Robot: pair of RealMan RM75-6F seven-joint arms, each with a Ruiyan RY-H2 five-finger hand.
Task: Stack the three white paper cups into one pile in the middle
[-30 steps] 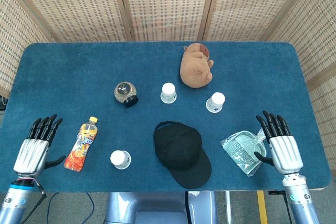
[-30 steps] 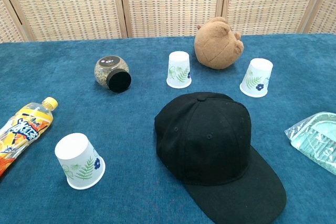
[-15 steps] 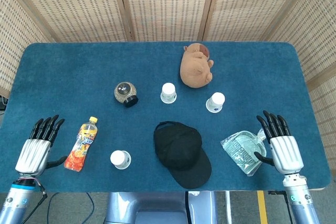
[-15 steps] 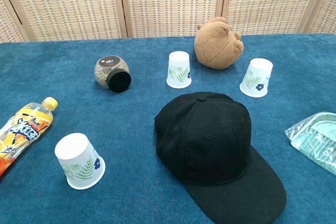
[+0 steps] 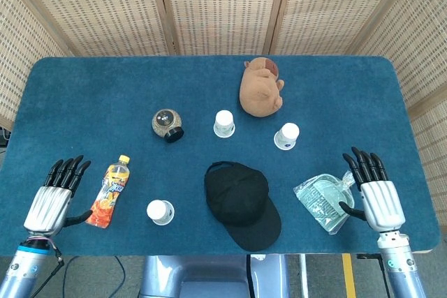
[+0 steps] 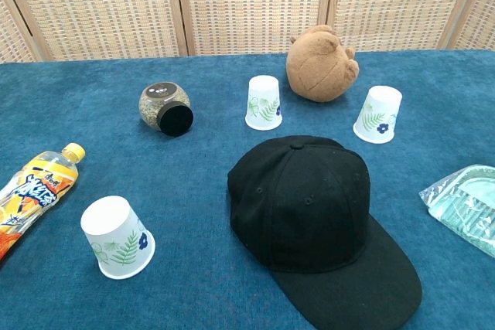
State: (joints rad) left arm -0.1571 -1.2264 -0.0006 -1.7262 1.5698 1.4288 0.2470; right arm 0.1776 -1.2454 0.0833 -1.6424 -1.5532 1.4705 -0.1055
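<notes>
Compared with the earlier frames, we see the left hand (image 5: 52,199) has moved a little nearer the front edge of the table (image 5: 91,88) and a touch inward, while everything else lies as it did. That left hand is held in the air near the front left corner, palm down, fingers spread and pointing toward the far edge, holding nothing; its thumb reaches toward the orange drink bottle (image 5: 110,192) lying just beside it. The right hand (image 5: 374,195) is held in the air near the front right corner, fingers likewise spread and empty, its thumb close to a clear plastic packet (image 5: 321,203). We find the three white paper cups all upside down and well apart: the front cup (image 5: 160,211) near the front edge, left of a black cap (image 5: 242,204); the middle cup (image 5: 224,123) at the table's centre; the right cup (image 5: 286,135) right of it. A brown plush toy (image 5: 260,88) sits toward the far edge, and a round jar (image 5: 167,124) lies left of the middle cup.
</notes>
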